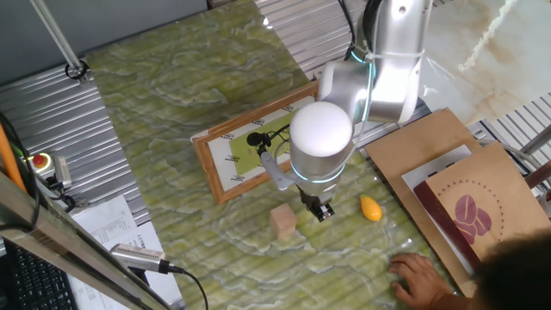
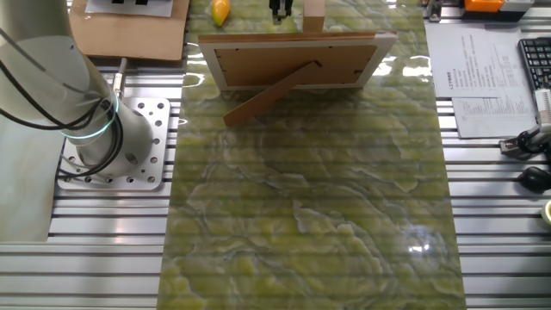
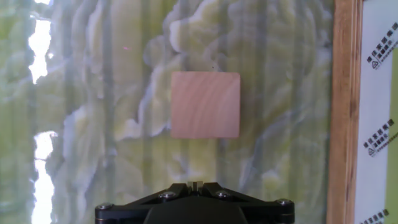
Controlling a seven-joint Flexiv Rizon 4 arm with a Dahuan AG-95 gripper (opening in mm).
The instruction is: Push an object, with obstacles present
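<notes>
The pale tan wooden block [image 1: 282, 221] sits on the green marbled table, just in front of the picture frame [image 1: 225, 176]. In the hand view the block [image 3: 205, 104] lies straight ahead of my gripper [image 3: 197, 184], a short gap away, with the frame's wooden edge [image 3: 346, 93] at the right. My gripper [image 1: 320, 209] is shut with nothing in it, low over the table, between the block and the orange-yellow teardrop piece [image 1: 370, 207]. In the other fixed view the block [image 2: 313, 10], the gripper [image 2: 281, 10] and the teardrop [image 2: 221, 11] show behind the standing frame [image 2: 297, 60].
A person's hand [image 1: 419, 277] rests on the table's near right corner. A brown paper bag [image 1: 469, 207] and cardboard [image 1: 422, 146] lie to the right. Papers, a keyboard and cables lie at the left [image 1: 103, 232].
</notes>
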